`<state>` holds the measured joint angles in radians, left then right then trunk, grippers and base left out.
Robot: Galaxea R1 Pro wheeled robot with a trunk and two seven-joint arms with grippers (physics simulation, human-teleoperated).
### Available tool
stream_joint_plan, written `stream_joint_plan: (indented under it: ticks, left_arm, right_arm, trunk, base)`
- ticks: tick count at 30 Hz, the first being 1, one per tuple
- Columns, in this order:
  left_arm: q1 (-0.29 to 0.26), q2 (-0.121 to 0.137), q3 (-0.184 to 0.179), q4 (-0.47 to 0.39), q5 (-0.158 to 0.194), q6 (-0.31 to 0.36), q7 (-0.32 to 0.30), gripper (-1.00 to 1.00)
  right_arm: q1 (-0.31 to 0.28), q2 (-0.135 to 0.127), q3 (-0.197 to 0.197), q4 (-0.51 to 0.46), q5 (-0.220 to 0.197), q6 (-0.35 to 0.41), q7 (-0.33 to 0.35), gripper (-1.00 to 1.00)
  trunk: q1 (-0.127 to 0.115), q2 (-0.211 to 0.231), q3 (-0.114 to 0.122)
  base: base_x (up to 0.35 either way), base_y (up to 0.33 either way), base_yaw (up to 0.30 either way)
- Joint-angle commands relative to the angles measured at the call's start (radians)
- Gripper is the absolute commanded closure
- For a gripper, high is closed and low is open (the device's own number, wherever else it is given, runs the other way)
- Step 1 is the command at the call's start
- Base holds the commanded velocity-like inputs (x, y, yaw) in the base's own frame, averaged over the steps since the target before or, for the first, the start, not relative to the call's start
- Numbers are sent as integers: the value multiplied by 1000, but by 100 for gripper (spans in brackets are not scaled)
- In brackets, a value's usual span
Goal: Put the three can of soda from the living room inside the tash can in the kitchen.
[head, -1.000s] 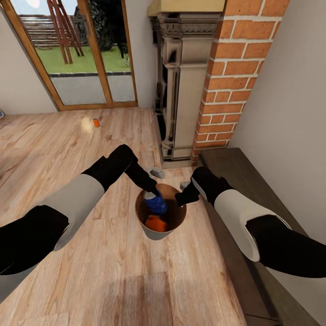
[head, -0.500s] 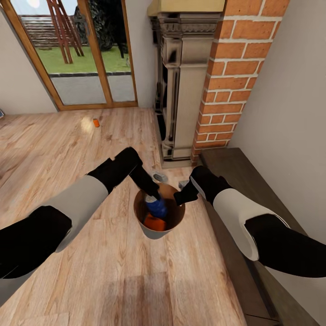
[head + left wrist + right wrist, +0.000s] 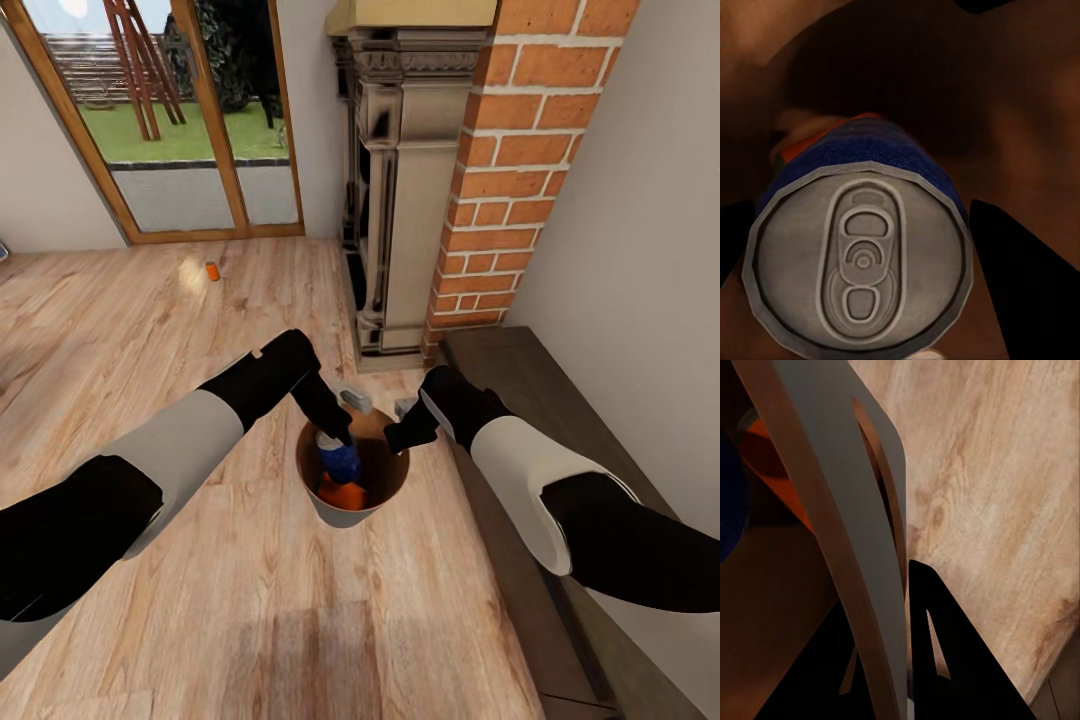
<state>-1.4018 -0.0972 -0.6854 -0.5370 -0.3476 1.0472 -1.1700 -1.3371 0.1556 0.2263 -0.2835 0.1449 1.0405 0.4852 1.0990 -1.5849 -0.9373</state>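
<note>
The tash can (image 3: 322, 507) stands on the pale wood floor, copper-brown inside. My left gripper (image 3: 335, 438) reaches into it from above, shut on a can of soda (image 3: 340, 458) held nearly upright, blue band and silvery top (image 3: 862, 259) up, with dark fingers (image 3: 1020, 285) on either side. A second can of soda (image 3: 345, 494) lies orange on the bin's bottom. The third can of soda (image 3: 212, 271) lies far off on the floor near the glass doors. My right gripper (image 3: 398, 437) is shut on the bin's rim, its wall (image 3: 832, 495) between the fingers (image 3: 945, 660).
A brick column (image 3: 500, 180) and the fireplace surround (image 3: 400, 180) rise just behind the bin. A dark low ledge (image 3: 530, 400) runs along the right wall. Wood-framed glass doors (image 3: 190, 120) stand at the far left, with open floor (image 3: 120, 320) in between.
My left arm has swung to the right and slightly back and the held can has turned more upright and sunk a little deeper into the bin. The right gripper has stayed on the rim.
</note>
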Motion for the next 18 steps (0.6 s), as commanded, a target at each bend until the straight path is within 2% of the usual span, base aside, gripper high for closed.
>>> stream_joint_plan:
  ticks: [1, 13, 14, 18]
  left_arm:
    - [0, 0, 0, 0, -1, 0, 0, 100]
    - [4, -2, 0, 0, -1, 0, 4, 100]
    - [4, -2, 0, 0, 0, 0, 3, -100]
    - [7, -1, 0, -1, 0, 0, 4, -100]
  right_arm:
    - [0, 0, -9, 0, -34, 7, 7, 100]
    - [0, -1, -9, 0, -34, 7, 7, 100]
    - [0, -1, -9, 0, -34, 7, 7, 100]
    - [-1, -1, -9, 0, -34, 7, 7, 100]
  trunk:
    - [0, 0, 0]
    - [0, 0, 0]
    - [0, 0, 0]
    - [0, 0, 0]
  base:
    - [0, 0, 0]
    - [0, 0, 0]
    - [0, 0, 0]
    - [0, 0, 0]
